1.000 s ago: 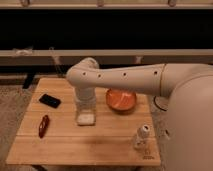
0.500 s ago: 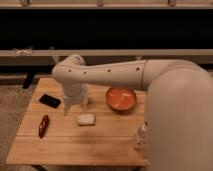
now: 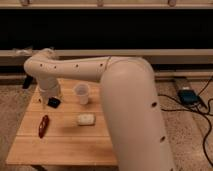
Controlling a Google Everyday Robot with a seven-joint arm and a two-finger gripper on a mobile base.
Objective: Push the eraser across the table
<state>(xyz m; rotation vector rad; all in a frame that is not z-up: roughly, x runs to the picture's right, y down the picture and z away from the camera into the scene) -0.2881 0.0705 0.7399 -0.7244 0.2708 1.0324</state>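
The eraser [image 3: 54,102], a small flat black slab, lies on the far left part of the light wooden table [image 3: 65,145]. My gripper [image 3: 47,102] hangs down from the white wrist right beside the eraser, at its left edge and well above the tabletop. I cannot tell whether they touch. The big white arm reaches in from the right and covers the table's right side.
A translucent cup [image 3: 81,93] stands just right of the eraser. A small whitish block [image 3: 85,119] lies mid-table. A slim red oblong object [image 3: 43,126] lies near the left edge. Cables and a dark box [image 3: 187,96] lie on the floor at right.
The arm has swung further left and forward, bringing the gripper next to the eraser. The arm now hides the orange bowl, and the cup has come into view.
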